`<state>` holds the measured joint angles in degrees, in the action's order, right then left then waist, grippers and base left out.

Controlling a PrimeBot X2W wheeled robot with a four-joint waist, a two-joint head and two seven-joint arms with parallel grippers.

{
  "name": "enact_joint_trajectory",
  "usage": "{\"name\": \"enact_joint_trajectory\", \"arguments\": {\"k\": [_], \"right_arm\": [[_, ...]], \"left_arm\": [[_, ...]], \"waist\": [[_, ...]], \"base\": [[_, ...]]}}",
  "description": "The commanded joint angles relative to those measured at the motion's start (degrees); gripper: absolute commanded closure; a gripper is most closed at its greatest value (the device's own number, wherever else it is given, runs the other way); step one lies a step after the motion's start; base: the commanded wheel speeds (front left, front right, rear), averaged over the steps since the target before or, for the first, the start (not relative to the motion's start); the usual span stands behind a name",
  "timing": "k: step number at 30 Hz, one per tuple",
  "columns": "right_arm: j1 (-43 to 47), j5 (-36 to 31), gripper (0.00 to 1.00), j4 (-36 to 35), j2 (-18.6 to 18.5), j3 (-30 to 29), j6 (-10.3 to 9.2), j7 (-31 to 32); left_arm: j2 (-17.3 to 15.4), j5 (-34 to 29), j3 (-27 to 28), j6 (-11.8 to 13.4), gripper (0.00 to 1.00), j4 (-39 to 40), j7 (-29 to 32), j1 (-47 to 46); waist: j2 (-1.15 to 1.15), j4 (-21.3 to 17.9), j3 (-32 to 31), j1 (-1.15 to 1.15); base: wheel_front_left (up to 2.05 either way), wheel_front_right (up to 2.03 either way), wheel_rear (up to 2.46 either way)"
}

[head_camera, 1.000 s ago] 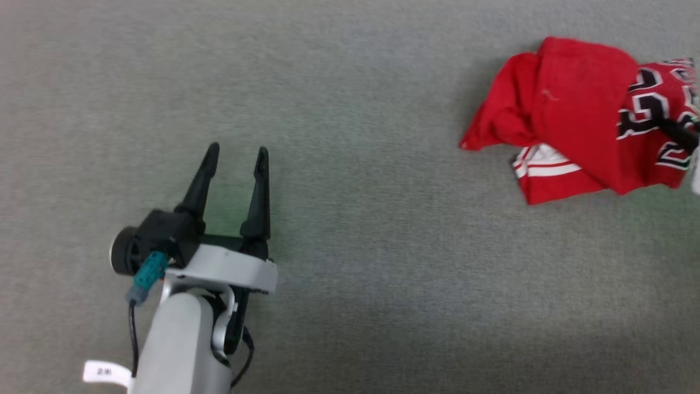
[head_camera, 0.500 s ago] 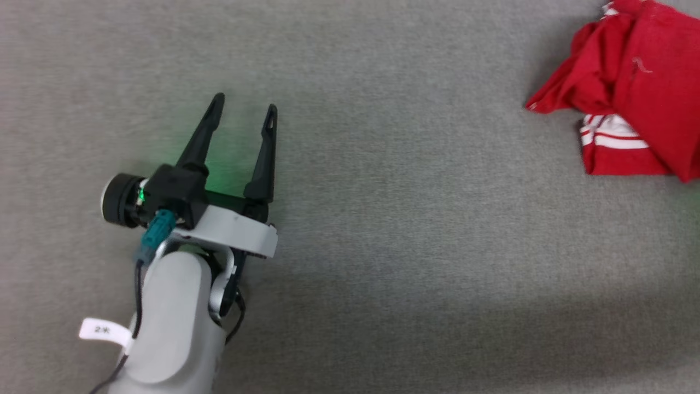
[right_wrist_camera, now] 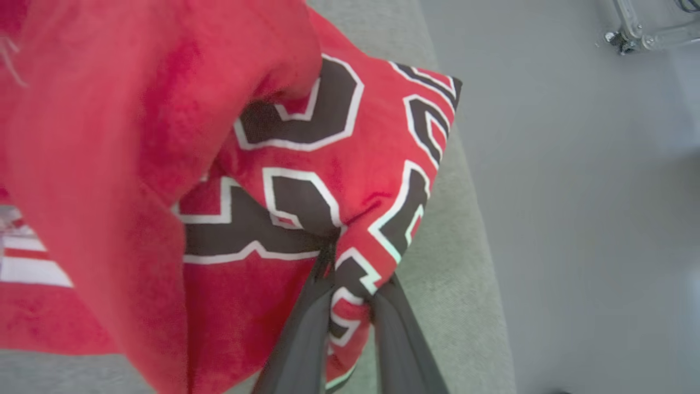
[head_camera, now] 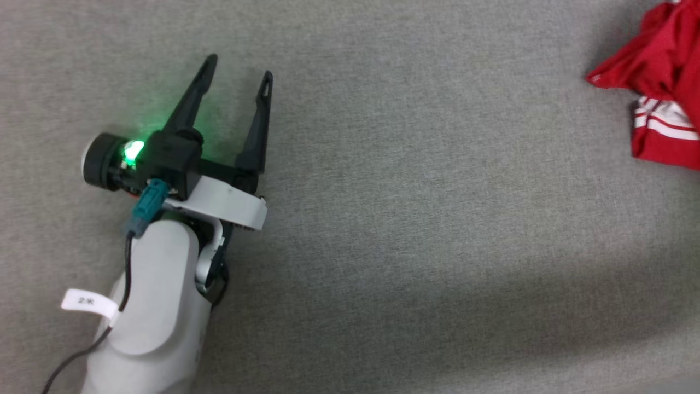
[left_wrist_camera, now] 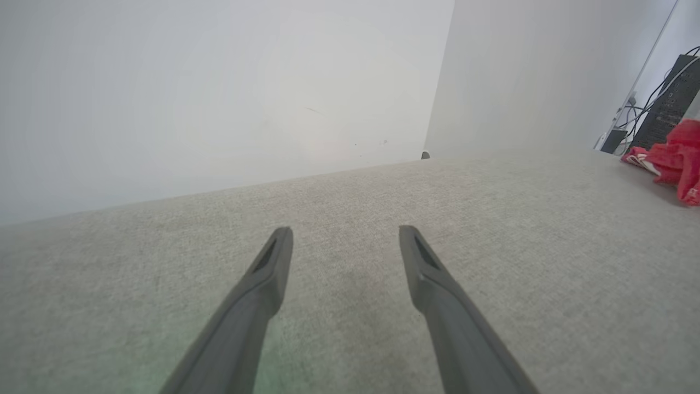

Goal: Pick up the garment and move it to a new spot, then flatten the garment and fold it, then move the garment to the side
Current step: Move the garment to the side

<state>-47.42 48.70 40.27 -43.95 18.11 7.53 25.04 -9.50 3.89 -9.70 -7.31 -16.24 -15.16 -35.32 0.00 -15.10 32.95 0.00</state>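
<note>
The garment is bunched at the desk's far right, cut off by the head view's edge; red cloth and a white striped patch show there. Close up, the right end effector is clamped on a fold of it, its fingertips buried in the cloth. The black-and-white lettering is creased and unreadable. The left end effector is spread wide and empty, well apart from the garment.

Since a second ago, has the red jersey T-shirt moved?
Yes, rightward: the red jersey T-shirt slid to head view's right edge while the left gripper kept its column.
</note>
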Motion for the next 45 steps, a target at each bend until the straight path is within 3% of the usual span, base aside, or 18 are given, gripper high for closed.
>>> {"name": "enact_joint_trajectory", "arguments": {"k": [1,7,22,29,30,31,32,33,34,45], "right_arm": [[-0.8,0.3,1.00,0.7,-0.6,0.2,-0.09,-0.5],[-1.1,2.8,1.00,3.9,-1.4,1.4,-0.09,-1.1],[-1.6,7.3,1.00,12.4,4.7,5.1,-0.01,1.0],[-3.5,9.0,1.00,16.6,5.4,6.2,0.07,3.2],[-3.9,9.2,0.91,17.3,5.3,6.1,0.08,3.1],[-4.5,9.2,0.68,18.0,5.4,6.1,0.07,3.2],[-4.9,9.2,0.51,18.5,5.4,6.2,0.07,3.5],[-5.2,9.4,0.07,18.9,5.4,6.2,0.08,4.0],[-5.7,9.6,0.00,19.7,5.2,6.2,0.08,4.7],[-9.8,6.3,0.00,21.3,1.6,7.8,0.03,4.8]], "left_arm": [[0.3,-0.3,-0.8,-0.2,0.00,-1.3,0.1,-0.4],[-0.5,0.0,-1.5,-0.2,0.00,-1.9,0.2,-0.7],[-0.7,0.7,-2.5,-0.2,0.00,-3.1,0.2,-0.6],[-0.4,1.3,-2.5,-0.2,0.00,-3.0,0.3,-0.1],[-0.4,1.4,-2.3,-0.2,0.00,-2.9,0.3,0.1],[-0.5,1.3,-2.2,-0.2,0.00,-2.9,0.3,0.3],[-0.6,1.4,-2.1,-0.2,0.00,-2.8,0.3,0.6],[-0.6,1.5,-1.9,-0.2,0.00,-2.8,0.2,0.9],[-0.5,1.5,-1.8,-0.2,0.00,-2.7,0.2,1.3],[0.5,3.0,0.5,-0.2,0.00,-1.6,0.1,5.1]], "waist": [[0.00,-1.3,1.2,0.00],[0.00,-1.9,2.0,0.00],[0.00,-0.9,2.6,0.00],[0.00,0.0,1.4,0.00],[0.00,0.0,1.1,0.00],[0.00,0.0,0.8,0.00],[0.00,0.0,0.4,0.00],[0.00,0.0,-0.1,0.00],[0.00,-0.1,-0.6,0.00],[0.00,-1.1,-8.4,0.00]], "base": [[0.00,0.00,0.00],[0.00,0.00,0.00],[0.00,0.00,0.00],[0.00,0.00,0.00],[0.00,0.00,0.00],[0.00,0.00,0.00],[0.00,0.00,0.00],[0.00,0.00,0.00],[0.00,0.00,0.00],[0.00,0.00,0.00]]}}
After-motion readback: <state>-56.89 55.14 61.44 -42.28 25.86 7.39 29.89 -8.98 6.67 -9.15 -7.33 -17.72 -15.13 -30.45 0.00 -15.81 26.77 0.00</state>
